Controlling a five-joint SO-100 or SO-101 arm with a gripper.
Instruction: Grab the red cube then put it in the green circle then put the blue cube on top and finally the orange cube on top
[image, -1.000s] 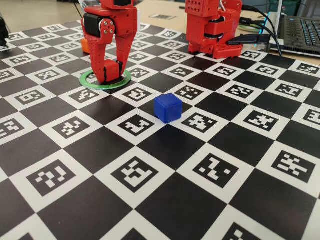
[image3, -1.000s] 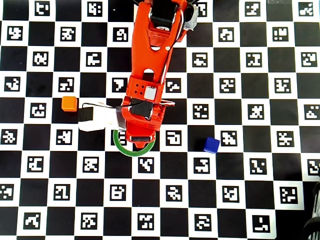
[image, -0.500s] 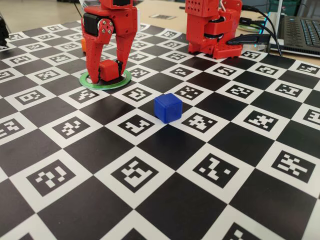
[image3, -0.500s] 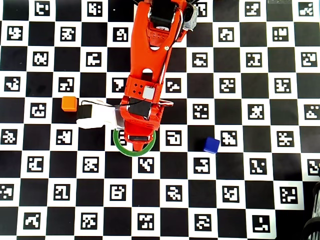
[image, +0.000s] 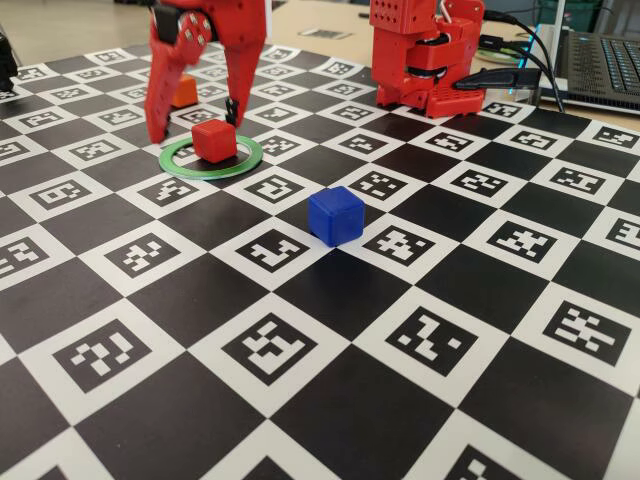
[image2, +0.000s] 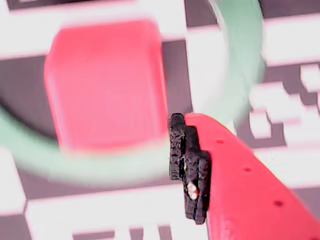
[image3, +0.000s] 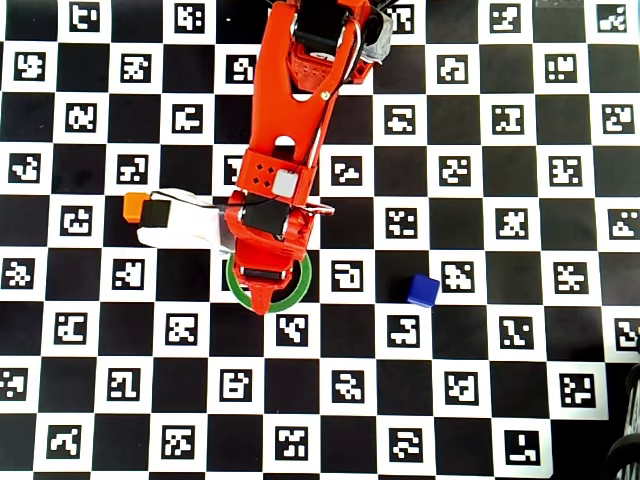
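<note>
The red cube (image: 214, 140) sits on the board inside the green circle (image: 212, 160). My gripper (image: 194, 127) hangs open just above it, one finger on each side, touching nothing. In the wrist view the red cube (image2: 105, 85) lies blurred within the green circle (image2: 246, 75), beside one black-padded finger (image2: 187, 165). The blue cube (image: 335, 215) stands alone on the board to the right and nearer the camera; overhead it is the blue cube (image3: 422, 290). The orange cube (image: 183, 90) peeks out behind my gripper. Overhead, the arm hides the red cube.
The arm's red base (image: 425, 55) stands at the back of the checkered marker board (image: 300, 380). A laptop (image: 600, 60) and cables lie at the back right. Overhead, the white wrist camera (image3: 180, 225) partly covers the orange cube (image3: 132, 207).
My gripper was shut on the red cube in the green circle; it has since opened and lifted, leaving the cube standing inside the ring.
</note>
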